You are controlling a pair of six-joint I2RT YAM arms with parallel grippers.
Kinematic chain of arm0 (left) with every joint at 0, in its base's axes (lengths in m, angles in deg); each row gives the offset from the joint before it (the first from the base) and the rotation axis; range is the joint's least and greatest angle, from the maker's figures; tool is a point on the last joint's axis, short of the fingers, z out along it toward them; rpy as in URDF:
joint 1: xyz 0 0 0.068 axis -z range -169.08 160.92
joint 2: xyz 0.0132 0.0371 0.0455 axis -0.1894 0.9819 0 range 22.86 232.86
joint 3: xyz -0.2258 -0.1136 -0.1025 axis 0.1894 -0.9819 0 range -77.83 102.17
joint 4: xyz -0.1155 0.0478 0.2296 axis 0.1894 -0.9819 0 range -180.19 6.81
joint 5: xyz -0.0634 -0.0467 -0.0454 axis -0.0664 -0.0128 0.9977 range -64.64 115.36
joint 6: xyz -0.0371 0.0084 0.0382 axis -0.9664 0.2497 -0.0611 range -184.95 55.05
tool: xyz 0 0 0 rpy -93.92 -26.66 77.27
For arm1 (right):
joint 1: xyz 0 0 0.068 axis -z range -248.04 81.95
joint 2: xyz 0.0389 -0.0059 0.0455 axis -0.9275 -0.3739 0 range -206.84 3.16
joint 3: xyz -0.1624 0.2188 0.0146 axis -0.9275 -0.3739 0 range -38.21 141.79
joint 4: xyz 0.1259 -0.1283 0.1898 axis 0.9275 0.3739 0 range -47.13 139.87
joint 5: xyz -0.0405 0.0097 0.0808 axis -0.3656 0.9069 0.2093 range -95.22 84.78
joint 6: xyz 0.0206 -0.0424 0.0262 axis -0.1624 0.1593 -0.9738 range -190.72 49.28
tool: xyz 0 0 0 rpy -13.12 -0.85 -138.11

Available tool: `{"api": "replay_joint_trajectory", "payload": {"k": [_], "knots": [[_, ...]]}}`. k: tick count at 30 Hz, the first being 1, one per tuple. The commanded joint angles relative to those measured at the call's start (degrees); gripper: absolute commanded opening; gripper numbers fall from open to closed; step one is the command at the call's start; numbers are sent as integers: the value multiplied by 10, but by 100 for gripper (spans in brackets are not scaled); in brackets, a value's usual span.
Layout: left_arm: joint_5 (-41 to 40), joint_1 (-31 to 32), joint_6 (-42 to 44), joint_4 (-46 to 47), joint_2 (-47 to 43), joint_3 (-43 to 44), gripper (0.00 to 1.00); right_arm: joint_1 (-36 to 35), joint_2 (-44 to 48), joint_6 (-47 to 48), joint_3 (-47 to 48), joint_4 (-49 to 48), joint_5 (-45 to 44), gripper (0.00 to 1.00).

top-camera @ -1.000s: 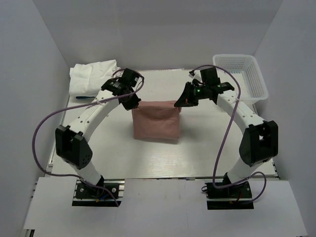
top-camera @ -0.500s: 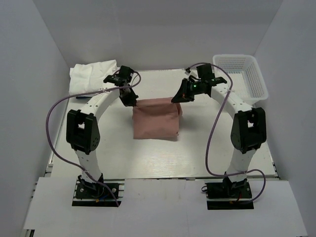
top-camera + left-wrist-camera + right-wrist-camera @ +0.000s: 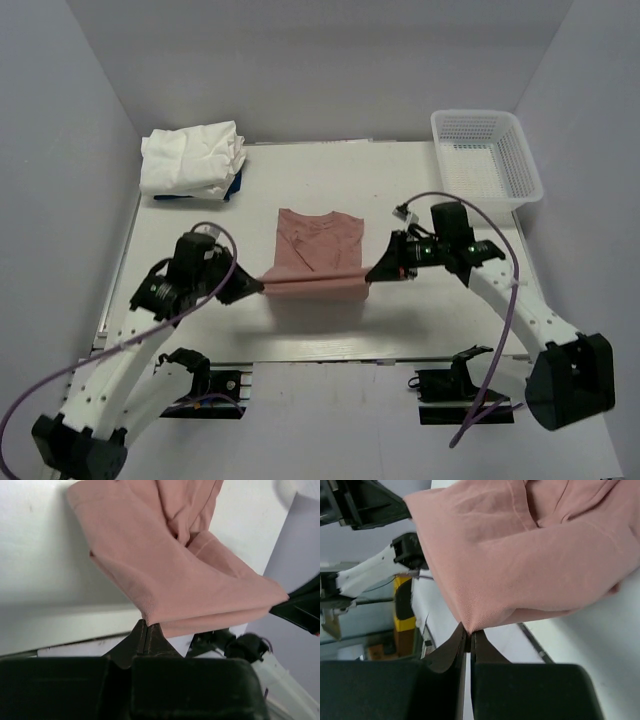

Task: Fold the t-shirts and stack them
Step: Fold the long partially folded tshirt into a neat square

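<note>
T-shirt [image 3: 318, 240] in left tool [image 3: 258, 288], right tool [image 3: 372, 275], outside basket [image 3: 487, 114]

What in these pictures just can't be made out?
- Top view: how many white t-shirts the far-left pile holds; they are crumpled together and too small to count.
- Top view: the blue thing under that pile, mostly covered by it.
- All views: the underside of the pink t-shirt, hidden by its own cloth.
</note>
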Motion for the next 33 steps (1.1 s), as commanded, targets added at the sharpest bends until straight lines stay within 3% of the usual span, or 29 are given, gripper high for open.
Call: {"api": "replay_joint_trajectory", "payload": {"k": [1, 5, 15, 19, 25, 33], "knots": [[19, -7, -23, -17, -82, -64, 0, 4, 47, -25, -76, -52, 46, 0], [45, -7, -30, 3, -101, -94, 0, 3, 89, -37, -95, -46, 35, 0], [61, -7, 10, 123, 23, -32, 0, 5, 60, -35, -32, -44, -21, 0], [61, -7, 27, 157, 94, 11, 0, 8, 14, -37, 21, -44, -32, 0], [-46, -18, 45, 114, 172, 103, 0, 13, -93, -41, 85, -71, -10, 0], [-37, -23, 64, 149, 313, 183, 0, 26, -192, -66, 179, -116, -20, 0]]}}
